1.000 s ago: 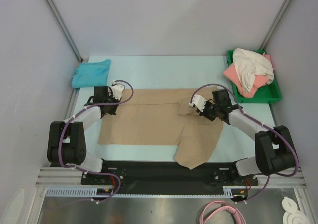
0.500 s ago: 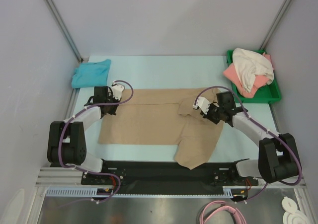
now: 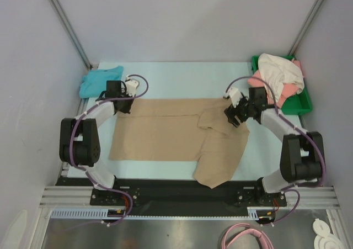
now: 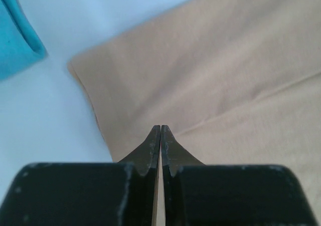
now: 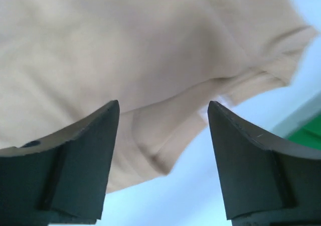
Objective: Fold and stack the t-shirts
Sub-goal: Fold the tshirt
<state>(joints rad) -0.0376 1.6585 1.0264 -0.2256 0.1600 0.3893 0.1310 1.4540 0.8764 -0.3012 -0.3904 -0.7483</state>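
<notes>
Both ends of the tan shirt (image 3: 165, 136), spread on the surface (image 3: 182, 78), are attended: left fingers (image 4: 152, 148) pressed together at its far left corner, right fingers (image 5: 83, 151) spread over the right sleeve, which is already folded inward.

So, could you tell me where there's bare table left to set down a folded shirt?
The widest bare patch is the far strip of table, bordered by the teal shirt, the green tray and the far edge of the tan shirt. The tan shirt covers the middle, and the left arm and right arm crowd its sides.
</notes>
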